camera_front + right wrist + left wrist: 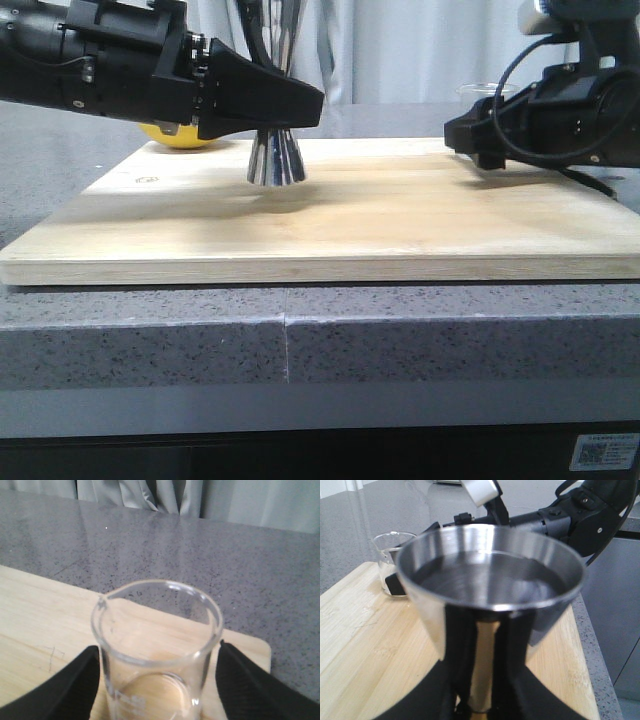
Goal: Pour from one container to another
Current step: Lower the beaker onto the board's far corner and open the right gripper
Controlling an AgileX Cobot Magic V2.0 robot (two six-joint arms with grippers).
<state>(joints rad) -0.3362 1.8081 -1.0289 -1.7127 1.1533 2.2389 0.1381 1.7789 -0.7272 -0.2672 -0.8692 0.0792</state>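
The steel jigger is held upright just above the wooden board, left of centre. My left gripper is shut on its narrow waist. In the left wrist view its upper cup fills the frame, dark inside, and black fingers press on both sides of the stem. The clear glass beaker stands on the board's far right corner and looks empty. My right gripper is opening, with a finger to each side of it. Only the beaker's rim shows above the right gripper in the front view.
A yellow lemon lies behind the left arm at the board's back left. The board rests on a grey speckled counter. Curtains hang behind. The beaker sits beyond the jigger in the left wrist view.
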